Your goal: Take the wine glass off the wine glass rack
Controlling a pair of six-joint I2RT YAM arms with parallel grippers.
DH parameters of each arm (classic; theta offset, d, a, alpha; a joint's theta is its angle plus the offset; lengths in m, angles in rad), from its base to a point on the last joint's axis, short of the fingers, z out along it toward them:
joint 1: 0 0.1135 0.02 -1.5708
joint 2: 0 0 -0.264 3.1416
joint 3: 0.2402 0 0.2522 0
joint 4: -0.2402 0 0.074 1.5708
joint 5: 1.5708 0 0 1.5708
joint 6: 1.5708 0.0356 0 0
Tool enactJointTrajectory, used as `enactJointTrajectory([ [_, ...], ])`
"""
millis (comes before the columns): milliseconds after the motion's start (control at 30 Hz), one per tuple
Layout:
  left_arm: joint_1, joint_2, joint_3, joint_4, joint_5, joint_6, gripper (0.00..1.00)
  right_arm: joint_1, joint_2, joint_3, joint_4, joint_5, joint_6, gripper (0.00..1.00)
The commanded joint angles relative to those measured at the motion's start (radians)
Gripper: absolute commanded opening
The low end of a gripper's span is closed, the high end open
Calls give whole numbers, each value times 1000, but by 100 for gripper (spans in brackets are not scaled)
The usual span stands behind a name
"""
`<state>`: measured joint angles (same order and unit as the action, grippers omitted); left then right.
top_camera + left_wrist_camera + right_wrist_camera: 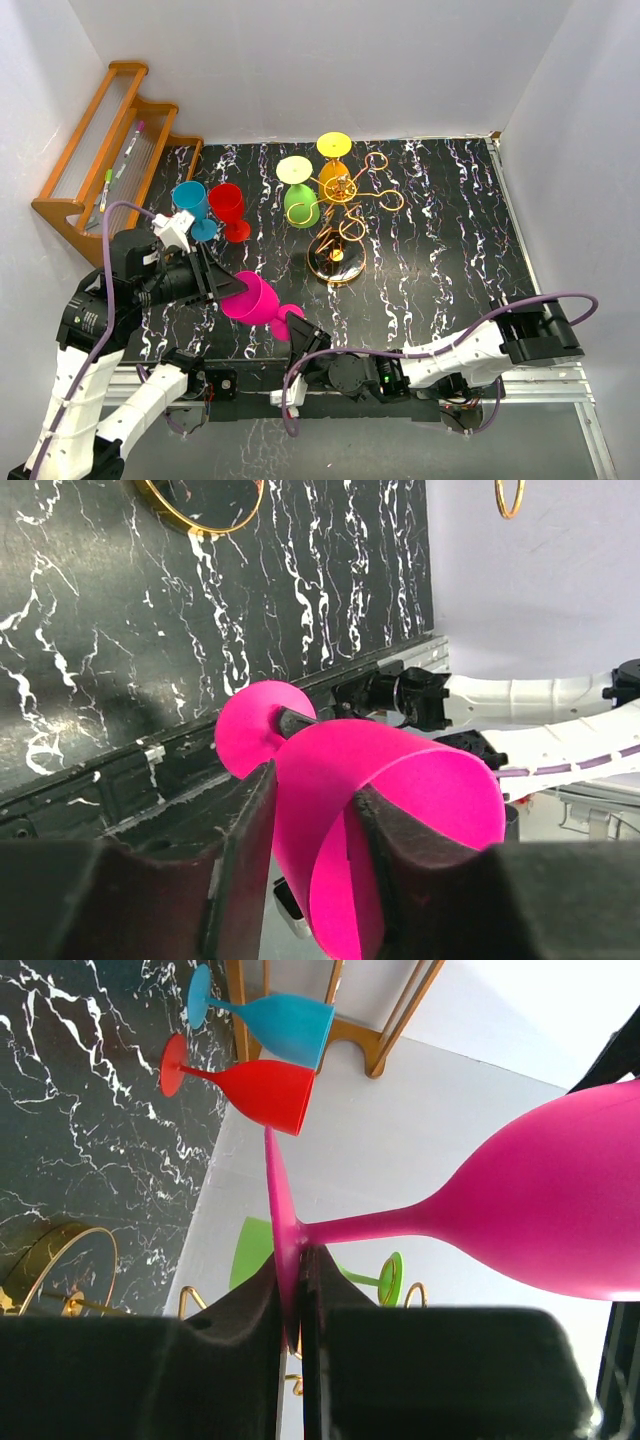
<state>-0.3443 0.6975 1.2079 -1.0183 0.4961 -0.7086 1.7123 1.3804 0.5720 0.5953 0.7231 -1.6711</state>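
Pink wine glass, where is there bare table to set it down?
For the pink wine glass: the table is bare from the wine glass rack to the right wall, and between rack and red glass. Crowded: green glass and yellow glass at the rack.

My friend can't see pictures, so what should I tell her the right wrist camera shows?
The right claw pinches the flat foot of a pink wine glass, whose big bowl fills the right side. Behind it, a red glass and a blue glass stand on the black marbled table.
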Motion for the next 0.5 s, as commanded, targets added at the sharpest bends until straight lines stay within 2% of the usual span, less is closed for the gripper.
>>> enactJointTrajectory([
  [0, -2, 12, 8, -50, -38, 41, 20, 165, -5, 38, 84, -13, -26, 9],
  [67, -2, 16, 22, -72, -69, 50, 0, 165, 0, 40, 84, 3, -11, 12],
  [133, -3, 17, 47, -95, -110, 58, 0, 165, 5, 41, 84, 25, 11, 25],
  [267, -2, 25, 105, -155, -249, 81, 0, 165, 10, 35, 72, 73, 68, 67],
  [400, -2, 48, 140, -193, -426, 116, 0, 166, -17, 12, 6, 91, 146, 76],
  [467, -2, 63, 139, -196, -520, 128, 0, 166, -32, 12, -48, 104, 204, 76],
])
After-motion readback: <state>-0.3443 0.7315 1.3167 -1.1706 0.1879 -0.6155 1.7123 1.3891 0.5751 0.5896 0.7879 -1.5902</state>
